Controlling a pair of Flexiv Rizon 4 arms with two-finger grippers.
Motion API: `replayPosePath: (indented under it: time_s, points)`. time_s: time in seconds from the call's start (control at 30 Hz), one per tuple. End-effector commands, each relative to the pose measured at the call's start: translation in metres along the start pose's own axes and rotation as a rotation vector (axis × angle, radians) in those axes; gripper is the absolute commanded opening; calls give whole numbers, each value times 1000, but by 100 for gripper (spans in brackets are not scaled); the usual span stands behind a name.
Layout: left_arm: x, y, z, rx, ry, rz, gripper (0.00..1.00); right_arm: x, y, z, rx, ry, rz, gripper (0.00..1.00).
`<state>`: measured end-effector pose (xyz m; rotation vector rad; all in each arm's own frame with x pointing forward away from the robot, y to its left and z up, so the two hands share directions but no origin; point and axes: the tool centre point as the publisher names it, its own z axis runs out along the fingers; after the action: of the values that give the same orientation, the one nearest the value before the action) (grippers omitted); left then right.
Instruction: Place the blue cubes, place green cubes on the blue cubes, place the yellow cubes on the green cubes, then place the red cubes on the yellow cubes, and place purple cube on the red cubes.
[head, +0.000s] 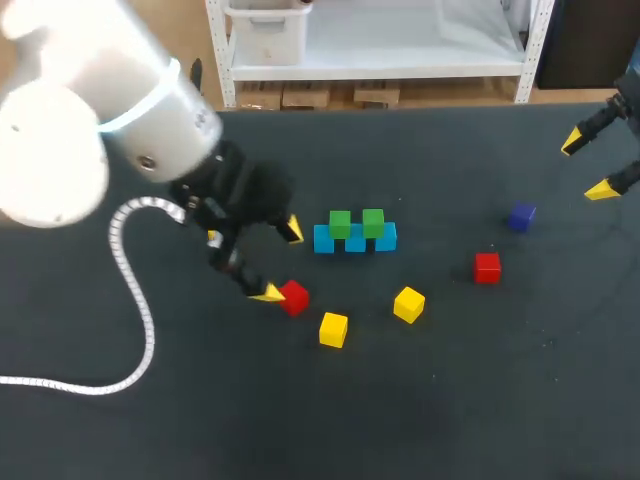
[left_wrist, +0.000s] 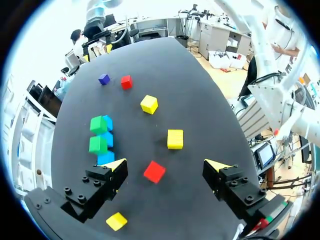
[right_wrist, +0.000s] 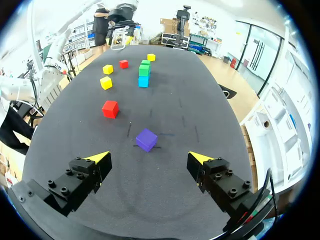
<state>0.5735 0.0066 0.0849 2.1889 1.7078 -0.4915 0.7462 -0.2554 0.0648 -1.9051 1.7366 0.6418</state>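
1. Presently, in the head view, the left jaws stand released and spread wide, low over the dark cloth-covered table (head: 450, 400).
   - One yellow fingertip (head: 266, 292) lies just beside a small matt red cube (head: 294, 297); contact cannot be confirmed.
   - Three small blue cubes (head: 355, 241) form a row at mid-table, with two small green cubes (head: 340, 223) seated on top.
   - The right jaws, also released, hang well apart at the far right, nearest the small purple cube (head: 521, 216).

2. Left wrist view.
   - The red cube (left_wrist: 154, 171) sits between the spread fingers, touched by neither and turned cornerwise to the line across them.
   - A small yellow cube (left_wrist: 175, 139) lies just ahead, past the red one, with its faces roughly square to the jaws.
   - The blue cubes (left_wrist: 106, 140) and green cubes (left_wrist: 98, 125) lie ahead, off to one side.
   - Judgement: yellow is the layer now due on the green cubes, so the coming move turns on this offset. The wanted piece lies ahead of the left jaws, not between them.
   - As a cube it has no long axis; only the facing of its sides matters. The left arm is plainly the nearer one.

3. Right wrist view.
   - The right jaws are released and hold nothing.
   - The purple cube (right_wrist: 146, 139) lies just ahead of them, roughly centred and turned cornerwise.
   - The green cubes (right_wrist: 144, 67) stand well beyond it.
   - Judgement: purple goes on last, so this arm has no immediate call.
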Motion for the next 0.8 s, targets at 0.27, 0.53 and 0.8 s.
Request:
replayPosePath:
  time_s: [0.27, 0.53, 0.8]
  points:
    - [-31, -8, 44, 11, 67, 16, 100, 0, 0, 0, 0, -2, -1, 100]
    - [-16, -26, 63, 31, 127, -25, 100, 0, 0, 0, 0, -2, -1, 100]
    - [-9, -27, 78, 25, 142, -45, 100, 0, 0, 0, 0, -2, -1, 100]
